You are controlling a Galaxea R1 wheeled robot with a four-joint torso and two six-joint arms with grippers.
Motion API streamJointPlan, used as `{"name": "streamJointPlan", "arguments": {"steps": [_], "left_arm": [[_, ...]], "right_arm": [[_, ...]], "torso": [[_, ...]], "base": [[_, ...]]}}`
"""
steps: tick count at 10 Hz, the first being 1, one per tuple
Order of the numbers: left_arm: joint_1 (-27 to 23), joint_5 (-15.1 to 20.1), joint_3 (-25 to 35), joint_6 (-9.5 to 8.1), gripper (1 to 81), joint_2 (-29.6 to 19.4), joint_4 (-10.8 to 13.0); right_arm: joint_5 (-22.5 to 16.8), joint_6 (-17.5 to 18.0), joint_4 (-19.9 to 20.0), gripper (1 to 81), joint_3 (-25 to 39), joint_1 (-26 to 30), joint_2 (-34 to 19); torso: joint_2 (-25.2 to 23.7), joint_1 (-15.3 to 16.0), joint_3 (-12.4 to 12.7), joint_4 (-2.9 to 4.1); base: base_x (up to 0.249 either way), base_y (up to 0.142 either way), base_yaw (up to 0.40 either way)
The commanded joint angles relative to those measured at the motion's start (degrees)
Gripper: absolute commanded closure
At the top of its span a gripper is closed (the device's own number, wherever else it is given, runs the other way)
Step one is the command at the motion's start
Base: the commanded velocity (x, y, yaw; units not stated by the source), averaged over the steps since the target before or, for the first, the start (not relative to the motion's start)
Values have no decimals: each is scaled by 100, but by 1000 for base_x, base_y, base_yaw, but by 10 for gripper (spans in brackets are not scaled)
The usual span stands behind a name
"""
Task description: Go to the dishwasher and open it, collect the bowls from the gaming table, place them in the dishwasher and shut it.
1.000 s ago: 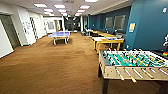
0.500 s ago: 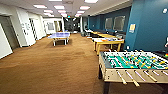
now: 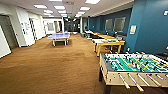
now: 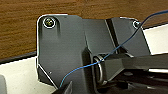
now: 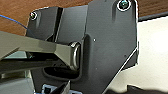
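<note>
Left wrist cam: brown carpet (image 4: pixel 22 30) beyond the mount plate, white robot body surface (image 4: pixel 17 77) below it, thin blue cable (image 4: pixel 105 56) running from 7 to 2 o'clock.

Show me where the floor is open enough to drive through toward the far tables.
The widest open carpet runs between the white left wall and the foosball table. It continues past the table-tennis table. The right side is crowded: the foosball table's rods jut out, and the gaming table stands close behind it against the blue wall.

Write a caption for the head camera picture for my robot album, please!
Games room with brown carpet: a table-football table up close, a yellow-edged gaming table beyond it, a blue ping-pong table farther off.
</note>
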Motion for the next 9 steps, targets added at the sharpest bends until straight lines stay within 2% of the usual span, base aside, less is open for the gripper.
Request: {"name": "streamJointPlan", "arguments": {"steps": [1,9], "left_arm": [[-319,224,11,26,10,-15,-26],[-284,207,2,18,10,29,-44]], "right_arm": [[-304,-7,-57,10,30,354,-60],[-322,-7,-65,10,30,380,-51]], "torso": [[0,0,0,0],[2,5,-2,0]], "base": [[137,0,0],[143,0,0]]}}
